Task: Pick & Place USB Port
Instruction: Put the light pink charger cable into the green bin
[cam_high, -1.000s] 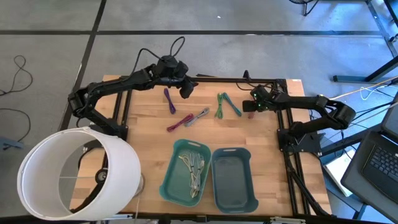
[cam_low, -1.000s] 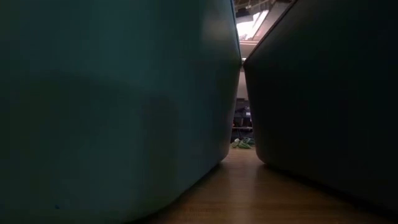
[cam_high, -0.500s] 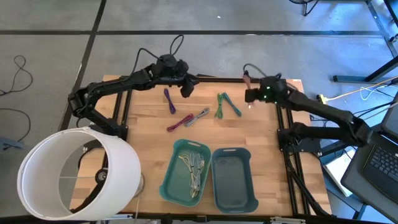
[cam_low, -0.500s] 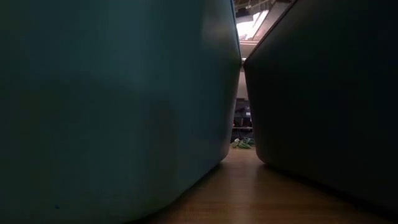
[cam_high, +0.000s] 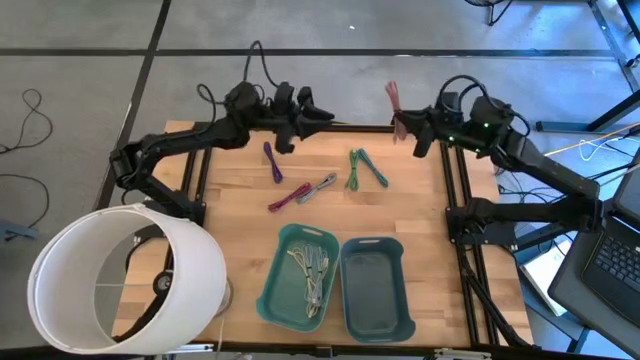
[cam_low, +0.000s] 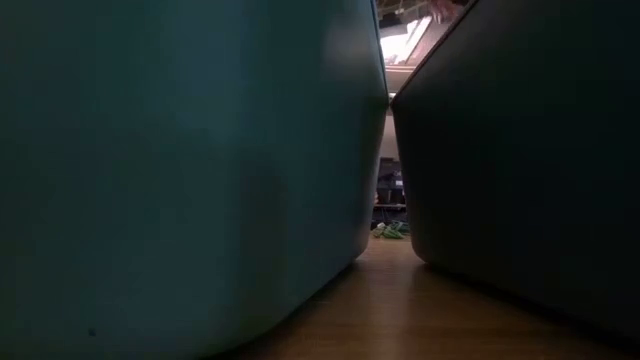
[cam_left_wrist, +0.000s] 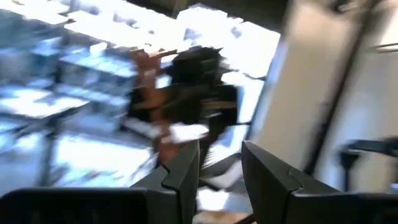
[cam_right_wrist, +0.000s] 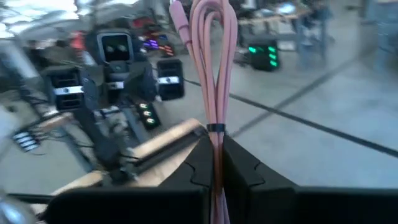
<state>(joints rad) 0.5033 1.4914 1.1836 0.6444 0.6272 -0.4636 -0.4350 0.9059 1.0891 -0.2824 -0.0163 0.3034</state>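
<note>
My right gripper (cam_high: 405, 128) is raised above the table's far right part and shut on a bundled pink USB cable (cam_high: 392, 98). The same cable (cam_right_wrist: 211, 56) shows in the right wrist view. My left gripper (cam_high: 322, 116) is raised over the far edge, pointing toward the right arm, and is open with nothing between its fingers (cam_left_wrist: 186, 171). A purple cable (cam_high: 272, 161), a pink and a grey cable (cam_high: 303, 191) and green cables (cam_high: 362, 169) lie flat on the wooden table. The left teal bin (cam_high: 300, 275) holds several cables. My right gripper pinches the pink cable bundle between its two fingers (cam_right_wrist: 239, 165), just below the black tie (cam_right_wrist: 216, 129) that binds its strands. The fingers come roughly level from the table's right side. The bundle sticks out past the fingertips, straight, lifted well clear of the table.
A second teal bin (cam_high: 376, 288) stands beside the first at the near edge. A big white cylinder (cam_high: 125, 275) fills the near left corner. Black frame posts (cam_high: 455, 190) run along the table's sides. In the low view the two bin walls (cam_low: 200, 170) block nearly everything.
My right gripper has risen quickly from the table's far right part, carrying the pink cable up and toward the far edge, and has tipped from pointing down to nearly level. My left gripper has risen a little and tipped up from pointing down to about level.
</note>
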